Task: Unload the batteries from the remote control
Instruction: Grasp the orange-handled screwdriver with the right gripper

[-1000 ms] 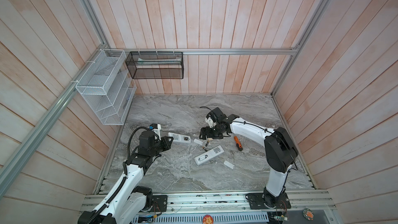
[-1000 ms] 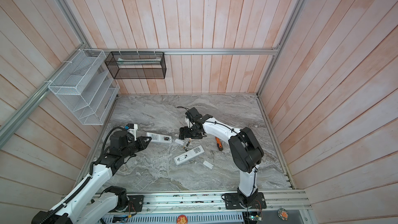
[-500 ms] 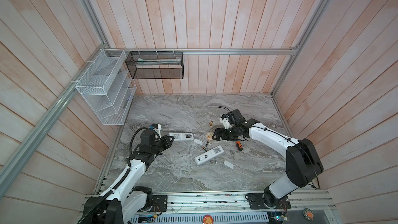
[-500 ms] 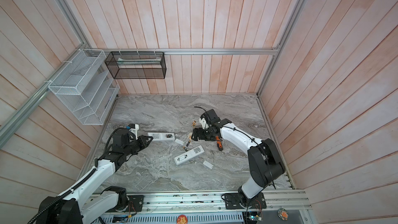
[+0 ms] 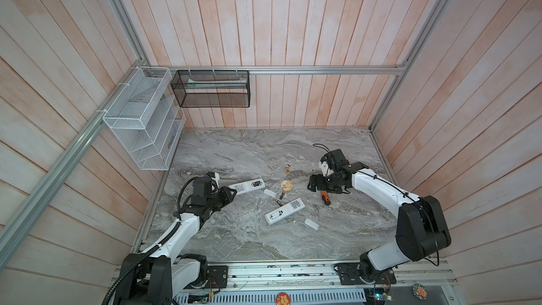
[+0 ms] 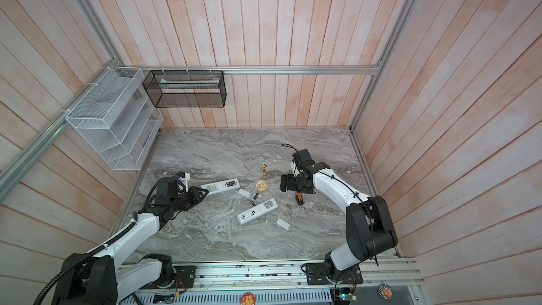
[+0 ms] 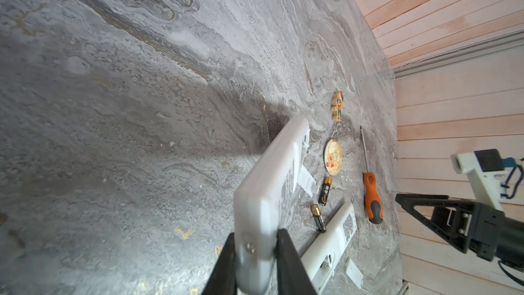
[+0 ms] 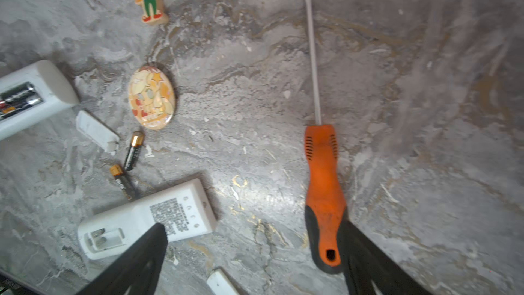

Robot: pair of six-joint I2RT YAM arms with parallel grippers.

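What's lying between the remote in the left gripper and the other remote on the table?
Two loose batteries and a small white cover plate, clearest in the right wrist view and also visible in both top views.

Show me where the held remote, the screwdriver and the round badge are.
held remote [image 5: 247, 186]: in a top view, middle of back.
screwdriver [image 8: 319, 134]: right wrist view, top of handle.
round badge [image 8: 151, 97]: right wrist view, centre of face.

Right gripper [image 8: 252, 227] spread wide over the grey marbled desk [image 8: 425, 95], one finger just beside the orange-handled screwdriver [image 8: 323, 194]. Two slim black batteries [image 8: 133, 150] lie loose by a white plastic remote [image 8: 181, 211] with an empty compartment. The second white remote [image 8: 42, 89] is loaded.
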